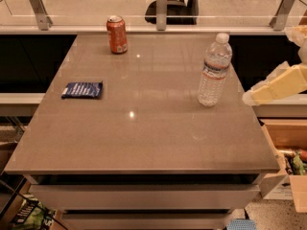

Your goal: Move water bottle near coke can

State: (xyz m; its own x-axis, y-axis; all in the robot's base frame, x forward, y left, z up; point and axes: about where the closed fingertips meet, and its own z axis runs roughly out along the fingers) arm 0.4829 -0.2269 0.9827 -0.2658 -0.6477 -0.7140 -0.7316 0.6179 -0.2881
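Observation:
The water bottle (214,70) stands upright at the right side of the grey table (144,133); it is clear and ribbed, with a white cap and a white, blue and red label. The coke can (117,34), orange-red with a silver top, stands upright at the far left of the table. The two are far apart. My gripper (250,97) reaches in from the right edge of the view as a pale yellow shape. Its tip is just right of the bottle's base, apart from it, and it holds nothing I can see.
A flat dark blue packet (82,89) lies at the left side of the table. A glass railing with metal posts (161,7) runs behind the table. An open cardboard box (288,152) with items sits on the floor to the right.

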